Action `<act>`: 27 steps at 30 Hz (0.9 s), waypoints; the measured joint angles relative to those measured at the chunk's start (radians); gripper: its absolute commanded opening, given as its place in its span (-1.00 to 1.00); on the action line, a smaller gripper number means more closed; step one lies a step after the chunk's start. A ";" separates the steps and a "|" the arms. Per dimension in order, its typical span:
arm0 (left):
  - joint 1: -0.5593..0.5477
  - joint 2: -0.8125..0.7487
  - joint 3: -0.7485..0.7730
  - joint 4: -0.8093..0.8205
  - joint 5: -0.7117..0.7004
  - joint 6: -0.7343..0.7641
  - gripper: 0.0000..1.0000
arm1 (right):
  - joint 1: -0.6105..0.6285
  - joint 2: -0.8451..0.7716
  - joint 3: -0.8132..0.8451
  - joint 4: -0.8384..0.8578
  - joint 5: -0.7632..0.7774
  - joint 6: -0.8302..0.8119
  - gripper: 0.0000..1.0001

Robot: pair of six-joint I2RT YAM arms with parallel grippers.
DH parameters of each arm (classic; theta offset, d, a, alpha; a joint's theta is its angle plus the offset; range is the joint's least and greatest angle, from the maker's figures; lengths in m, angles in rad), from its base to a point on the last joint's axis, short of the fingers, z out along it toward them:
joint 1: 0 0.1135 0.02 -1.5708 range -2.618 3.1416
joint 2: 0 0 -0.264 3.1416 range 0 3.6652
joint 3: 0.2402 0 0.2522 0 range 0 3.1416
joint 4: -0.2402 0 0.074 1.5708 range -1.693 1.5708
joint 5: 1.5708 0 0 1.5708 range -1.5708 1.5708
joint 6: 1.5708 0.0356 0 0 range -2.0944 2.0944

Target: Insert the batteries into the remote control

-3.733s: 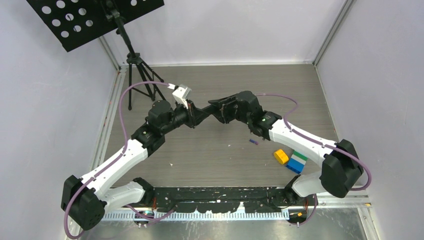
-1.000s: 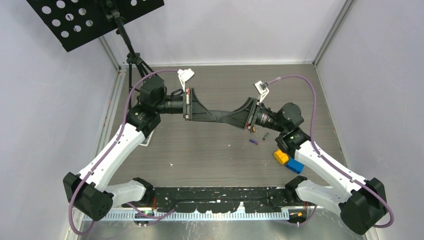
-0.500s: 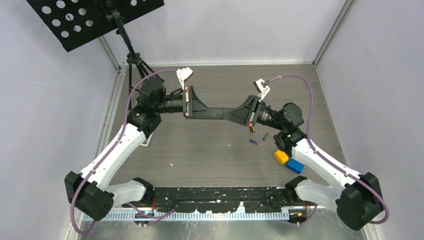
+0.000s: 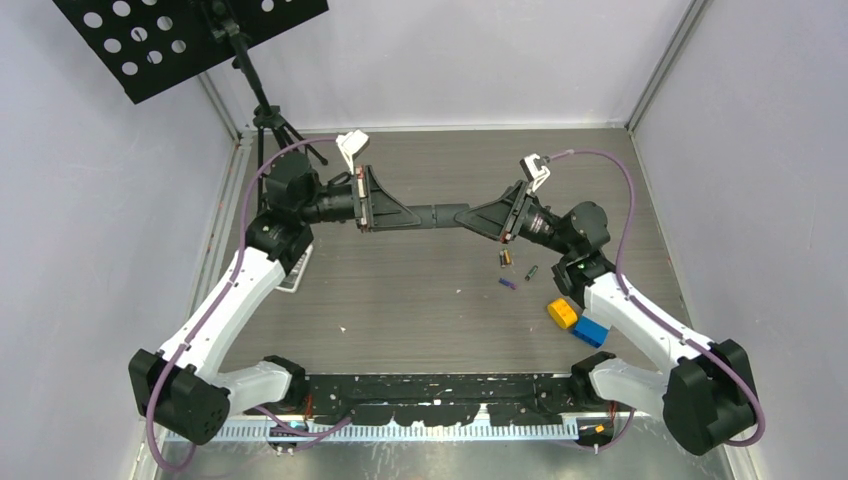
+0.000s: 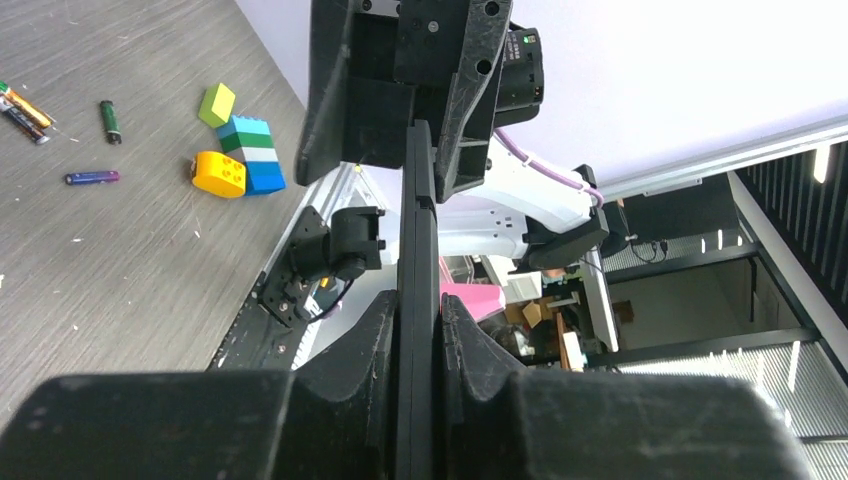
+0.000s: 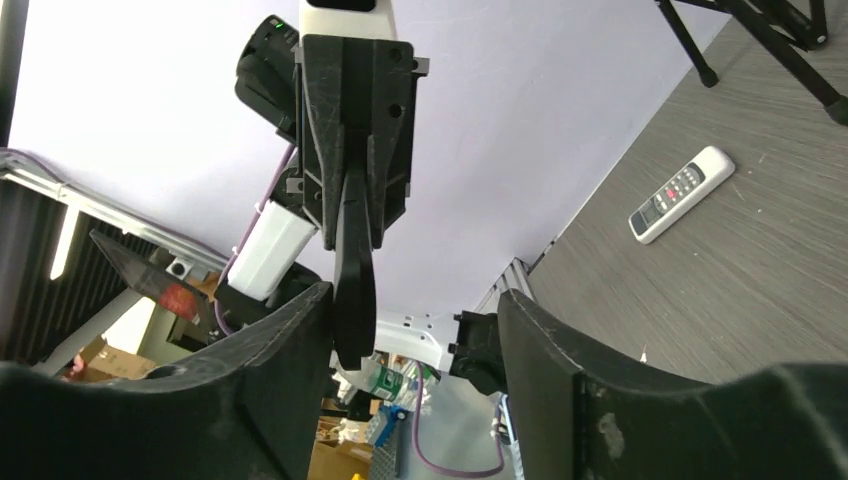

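Observation:
My left gripper is shut on a slim black remote control, held level above the table. The remote's far end reaches between the fingers of my right gripper. That gripper is open, and the remote's end lies close to one finger. Four batteries lie on the table below the right gripper: gold, black, dark green and purple-blue.
A yellow block and a blue stacked block sit by the right arm, with a green block nearby. A white remote lies under the left arm. A black tripod stand rises at the back left.
Both grippers have moved up with the black remote, which is now level. The right gripper's jaws have opened off the remote's end.

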 measured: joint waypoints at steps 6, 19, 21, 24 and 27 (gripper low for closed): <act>0.010 -0.001 -0.006 0.001 -0.001 -0.001 -1.00 | -0.013 0.021 0.000 -0.012 0.002 0.018 0.47; 0.010 0.023 -0.006 -0.106 -0.037 0.073 -1.00 | -0.013 -0.047 0.016 -0.215 0.033 -0.072 -0.38; 0.010 0.028 -0.006 -0.121 -0.042 0.086 -1.00 | -0.013 -0.061 0.028 -0.280 0.046 -0.106 -0.40; 0.010 0.031 -0.006 -0.145 -0.051 0.108 -1.00 | -0.013 -0.074 0.040 -0.349 0.060 -0.144 -0.45; 0.010 0.033 -0.005 -0.181 -0.064 0.139 -1.00 | -0.013 -0.079 0.043 -0.396 0.072 -0.168 -0.54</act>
